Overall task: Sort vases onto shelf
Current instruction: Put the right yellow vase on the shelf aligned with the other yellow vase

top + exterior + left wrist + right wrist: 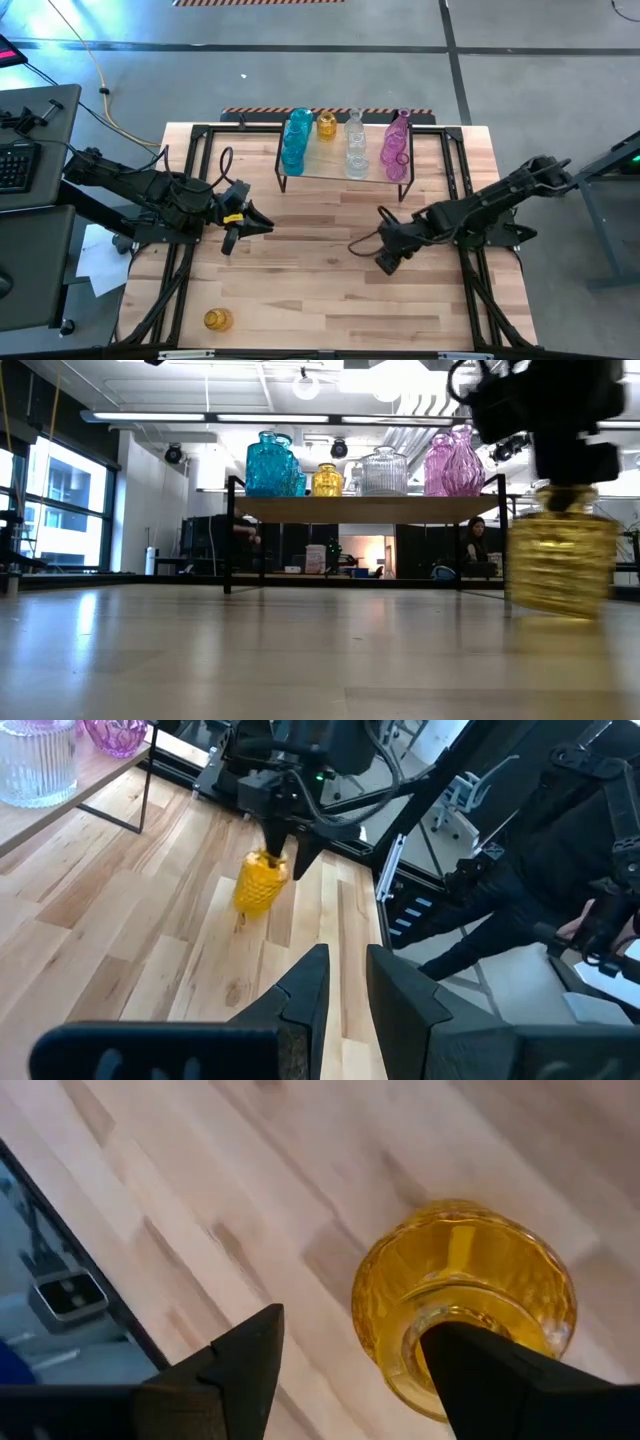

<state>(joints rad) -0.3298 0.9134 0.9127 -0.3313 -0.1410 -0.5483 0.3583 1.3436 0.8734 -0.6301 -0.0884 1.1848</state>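
At the tabletop's (330, 300) far edge stands the shelf (325, 162), already loaded in colour groups: teal vases (296, 135), a small amber one (326, 125), clear vases (355, 145), pink vases (396, 145). The sorting looks mostly done.

Right arm reaches in over the tabletop's middle. Right gripper (388, 258) points down over a yellow vase (470, 1280), which is tipped and moving with the gripper, well short of the shelf. Fingers spread wide, not closed on anything. One finger (500, 1380) sits over the vase's mouth, the other out beside the body. My guess is a rim pinch, one finger inside the neck. The finger seems to be touching the glass.

Left gripper (345, 970) hangs left of centre, aimed across at the right arm's work. Fingers show only a narrow gap, with nothing between them; it seems to be waiting clear.

A stray vase (218, 319), also yellow, sits near the front left corner, untouched. Likely the left arm's, being on its side.
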